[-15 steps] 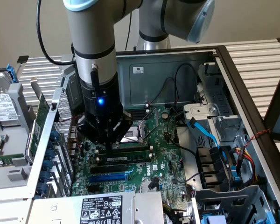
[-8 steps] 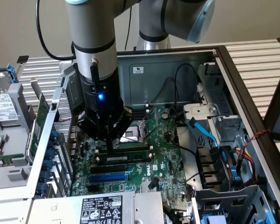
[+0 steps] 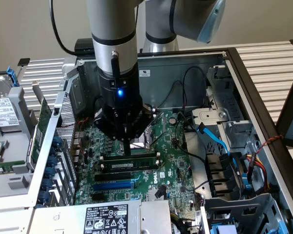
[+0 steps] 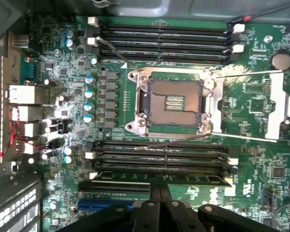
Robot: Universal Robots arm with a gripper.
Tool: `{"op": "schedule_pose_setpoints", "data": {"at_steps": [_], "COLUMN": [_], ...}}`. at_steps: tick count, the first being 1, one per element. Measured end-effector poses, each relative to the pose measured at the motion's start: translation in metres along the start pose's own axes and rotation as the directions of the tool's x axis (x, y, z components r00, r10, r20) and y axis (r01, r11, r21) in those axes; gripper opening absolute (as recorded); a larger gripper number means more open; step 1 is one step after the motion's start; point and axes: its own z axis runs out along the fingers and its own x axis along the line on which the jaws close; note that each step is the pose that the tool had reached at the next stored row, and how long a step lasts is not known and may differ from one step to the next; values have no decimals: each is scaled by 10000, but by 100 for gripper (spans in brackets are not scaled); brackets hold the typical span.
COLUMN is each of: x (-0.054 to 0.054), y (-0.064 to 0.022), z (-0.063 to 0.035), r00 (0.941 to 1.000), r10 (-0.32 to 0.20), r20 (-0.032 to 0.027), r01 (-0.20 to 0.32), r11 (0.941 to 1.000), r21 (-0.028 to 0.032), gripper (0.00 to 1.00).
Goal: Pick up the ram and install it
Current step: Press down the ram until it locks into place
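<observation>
we're seeing the gripper (image 3: 130, 146) closed and pressing down on the ram (image 3: 132, 165), stick sitting in its slot on the motherboard (image 3: 173, 168)

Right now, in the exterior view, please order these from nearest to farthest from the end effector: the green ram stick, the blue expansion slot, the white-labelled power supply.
1. Green ram stick, seated in a memory slot just under the end effector.
2. Blue expansion slot, lower on the board.
3. White-labelled power supply, at the bottom edge.

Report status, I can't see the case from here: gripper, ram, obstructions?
Gripper shut, down over the ram. Ram lying in its slot. Nothing blocking.
</observation>
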Motion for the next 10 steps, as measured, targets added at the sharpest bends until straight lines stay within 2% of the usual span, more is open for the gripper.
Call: {"op": "schedule_pose_setpoints", "data": {"at_steps": [3,10], "x": [-90,-91], "y": [-2,-6], "z": [-40,-41], "r00": [10000,10000], "r10": [1,1], "r20": [-1,-1], "r01": [-1,-1], "r11": [10000,10000], "r21": [1,-11], "gripper": [11,11]}}
